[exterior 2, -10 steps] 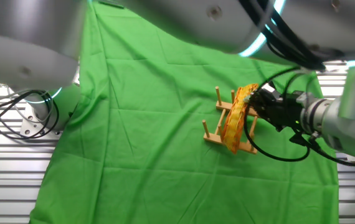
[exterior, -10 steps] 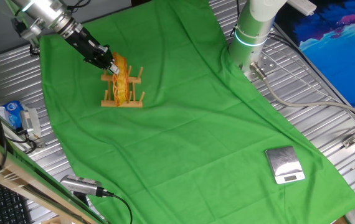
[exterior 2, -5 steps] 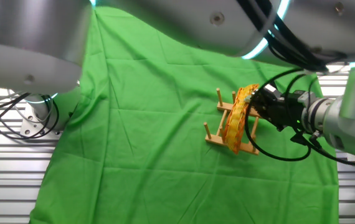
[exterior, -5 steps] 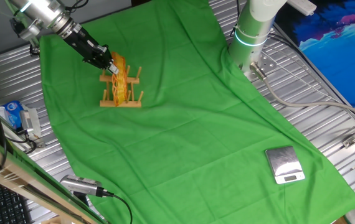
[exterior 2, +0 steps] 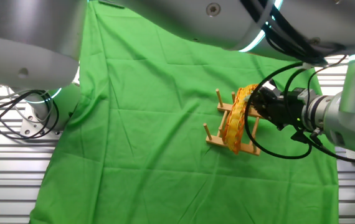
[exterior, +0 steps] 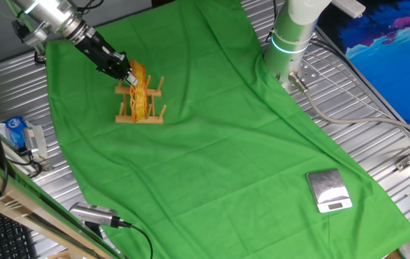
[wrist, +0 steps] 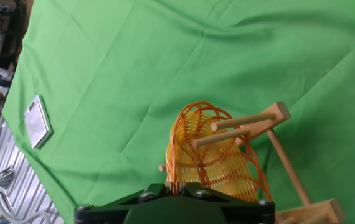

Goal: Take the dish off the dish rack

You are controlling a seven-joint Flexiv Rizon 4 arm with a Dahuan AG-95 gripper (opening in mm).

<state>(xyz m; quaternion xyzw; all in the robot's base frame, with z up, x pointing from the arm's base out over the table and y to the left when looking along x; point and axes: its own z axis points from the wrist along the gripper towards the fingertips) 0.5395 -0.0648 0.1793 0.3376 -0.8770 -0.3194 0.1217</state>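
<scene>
Light was bright, even and diffuse in all three views, casting only soft shadows in the folds of the green cloth (exterior: 212,144). A pale glare lay on the steel scale (exterior: 329,190). The near arm casing (exterior 2: 34,43) in the other fixed view was blurred and washed out.

Count: 1 dish (exterior: 139,90), 1 rack (exterior: 142,115), 1 scale (exterior: 329,191), 1 green cloth (exterior: 212,144) over the worktop (exterior: 377,122). 2 arms, 1 pincer (exterior: 124,74). Rack pegs: four clearly visible in the other fixed view, rest hidden behind the dish, so no total count.
</scene>
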